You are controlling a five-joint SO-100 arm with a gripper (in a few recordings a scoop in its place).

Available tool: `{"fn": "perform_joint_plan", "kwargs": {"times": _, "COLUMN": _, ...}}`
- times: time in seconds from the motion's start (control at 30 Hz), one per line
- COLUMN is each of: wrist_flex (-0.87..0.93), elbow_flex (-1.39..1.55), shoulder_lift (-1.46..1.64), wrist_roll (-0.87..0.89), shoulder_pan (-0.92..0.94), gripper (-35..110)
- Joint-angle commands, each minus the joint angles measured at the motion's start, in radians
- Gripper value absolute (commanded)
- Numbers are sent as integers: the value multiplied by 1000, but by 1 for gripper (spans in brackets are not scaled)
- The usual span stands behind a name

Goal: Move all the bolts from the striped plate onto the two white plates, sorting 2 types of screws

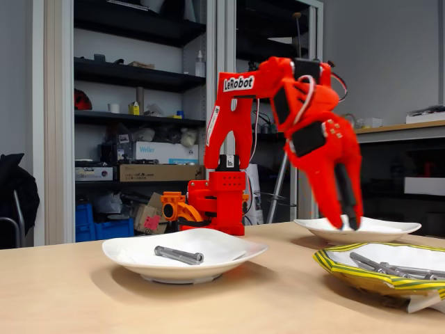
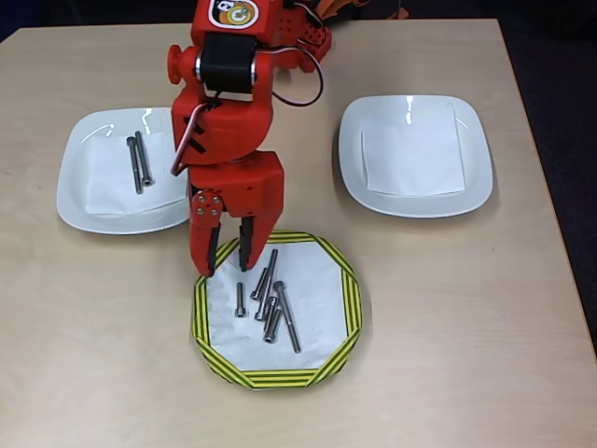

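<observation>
The striped plate [image 2: 351, 308] [image 1: 348, 274] lies at the table's front and holds several grey bolts [image 2: 278, 315] [image 1: 379, 266], long and short mixed. My red gripper [image 2: 229, 262] [image 1: 348, 223] hangs just above that plate's upper left part in the overhead view, open, with nothing between its fingers. A short bolt [image 2: 240, 300] lies just below the fingertips. One white plate [image 2: 71, 187] [image 1: 125, 255] carries two long bolts [image 2: 140, 161] [image 1: 179, 255] side by side. The other white plate [image 2: 351, 140] [image 1: 393, 229] has no bolt on it.
Each plate has a white paper sheet [image 2: 412, 149] in it. The arm's red base [image 2: 252, 23] [image 1: 217, 202] stands at the table's back edge between the white plates. Shelves [image 1: 132, 76] stand behind the table. Bare wood lies in front of and beside the striped plate.
</observation>
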Motion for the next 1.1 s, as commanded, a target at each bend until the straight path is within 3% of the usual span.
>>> {"fn": "perform_joint_plan", "kwargs": {"times": 0.0, "wrist_flex": -29, "elbow_flex": -21, "shoulder_lift": 11, "wrist_roll": 98, "shoulder_pan": -49, "gripper": 15}}
{"fn": "perform_joint_plan", "kwargs": {"times": 0.47, "wrist_flex": -135, "elbow_flex": 8, "shoulder_lift": -101, "wrist_roll": -9, "shoulder_pan": 20, "gripper": 11}}
{"fn": "perform_joint_plan", "kwargs": {"times": 1.07, "wrist_flex": -46, "elbow_flex": -238, "shoulder_lift": -367, "wrist_roll": 2, "shoulder_pan": 9, "gripper": 7}}
